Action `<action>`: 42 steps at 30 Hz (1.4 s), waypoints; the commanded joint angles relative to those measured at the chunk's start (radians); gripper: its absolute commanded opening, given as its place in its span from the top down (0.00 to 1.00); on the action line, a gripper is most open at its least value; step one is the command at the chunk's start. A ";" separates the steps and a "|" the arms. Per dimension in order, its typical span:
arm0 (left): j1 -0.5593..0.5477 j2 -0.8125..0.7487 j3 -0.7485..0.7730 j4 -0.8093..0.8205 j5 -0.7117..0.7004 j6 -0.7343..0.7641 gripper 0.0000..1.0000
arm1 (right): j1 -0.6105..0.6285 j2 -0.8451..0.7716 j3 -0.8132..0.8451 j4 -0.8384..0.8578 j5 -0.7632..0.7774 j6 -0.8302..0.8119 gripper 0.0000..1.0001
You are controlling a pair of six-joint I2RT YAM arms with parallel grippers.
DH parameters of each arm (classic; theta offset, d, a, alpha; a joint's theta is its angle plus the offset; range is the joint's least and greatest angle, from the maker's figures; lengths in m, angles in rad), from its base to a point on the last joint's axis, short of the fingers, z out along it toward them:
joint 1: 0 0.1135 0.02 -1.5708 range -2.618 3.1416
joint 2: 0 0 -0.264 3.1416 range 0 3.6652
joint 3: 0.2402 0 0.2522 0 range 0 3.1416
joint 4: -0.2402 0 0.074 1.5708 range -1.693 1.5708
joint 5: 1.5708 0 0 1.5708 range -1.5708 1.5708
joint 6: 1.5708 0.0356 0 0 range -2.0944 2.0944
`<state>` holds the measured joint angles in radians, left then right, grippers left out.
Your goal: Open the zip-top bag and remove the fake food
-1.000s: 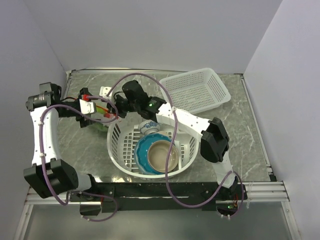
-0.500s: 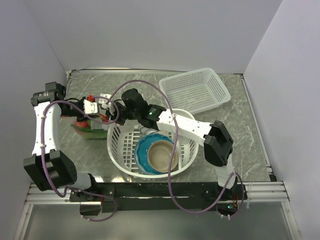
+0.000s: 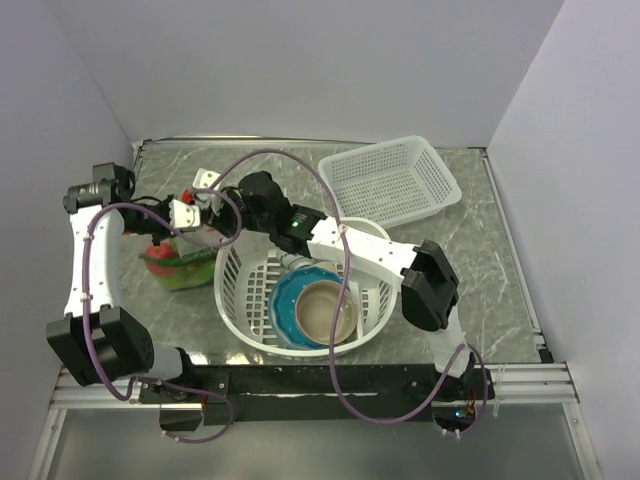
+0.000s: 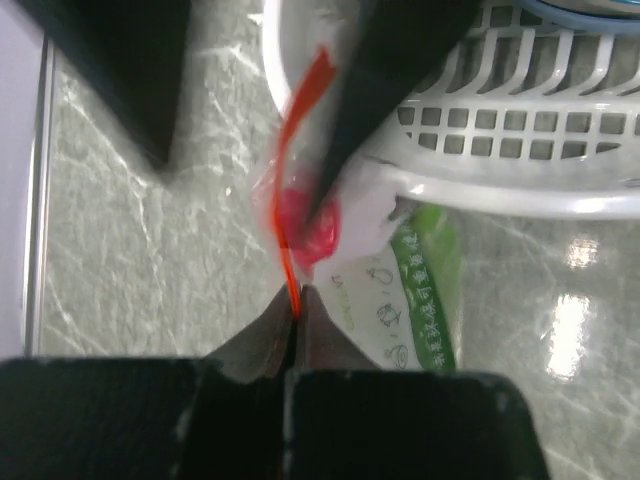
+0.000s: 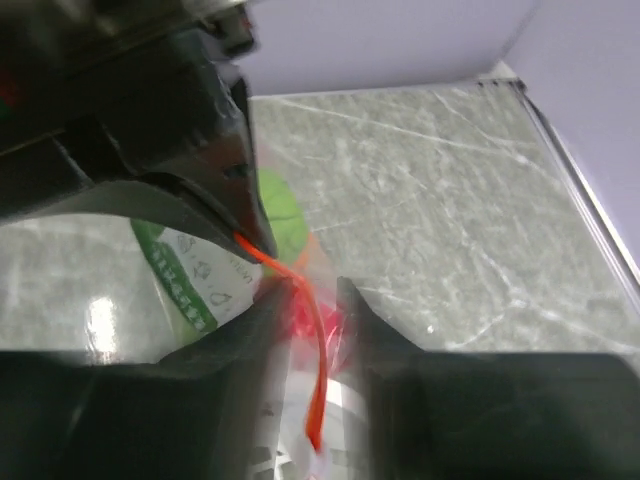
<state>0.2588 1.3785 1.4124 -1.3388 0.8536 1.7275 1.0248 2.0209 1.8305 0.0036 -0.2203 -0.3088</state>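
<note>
The zip-top bag (image 3: 178, 264) hangs from my left gripper, left of the round basket, with green and red fake food (image 3: 165, 270) inside it. Seen from the left wrist, my left gripper (image 4: 297, 292) is shut on the bag's red-orange zip strip (image 4: 300, 110). A red piece of fake food (image 4: 310, 225) and the printed bag wall (image 4: 385, 285) lie just beyond its tips. From the right wrist, my right gripper (image 5: 310, 285) stands open, its jaws parted either side of the zip strip (image 5: 318, 350). A green piece of fake food (image 5: 282, 215) shows behind it. Both grippers meet above the bag (image 3: 212, 220).
A white round basket (image 3: 232, 290) holds a blue bowl (image 3: 285, 305), a tan bowl (image 3: 325, 312) and a small patterned bowl (image 3: 298, 262); its rim touches the bag. A white mesh tray (image 3: 390, 180) sits at the back right. Walls close in the left and back.
My left gripper has shut on the zip strip. My right gripper has gone from shut to open. The bag still hangs beside the basket.
</note>
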 commanded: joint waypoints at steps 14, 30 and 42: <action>0.215 0.074 0.236 -0.039 0.366 -0.216 0.99 | -0.373 -0.117 -0.355 0.906 -0.509 0.716 0.00; 0.096 0.037 0.332 -0.036 0.495 -0.433 0.99 | -0.410 0.111 -0.180 1.438 -0.760 1.229 0.00; 0.034 0.027 0.326 -0.036 0.455 -0.450 0.99 | -0.347 -0.011 -0.229 1.118 -0.671 0.837 0.00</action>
<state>0.3035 1.4422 1.7283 -1.3479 1.2778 1.2972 0.6327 2.1166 1.6146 1.2613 -0.9520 0.7963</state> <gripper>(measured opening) 0.028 0.999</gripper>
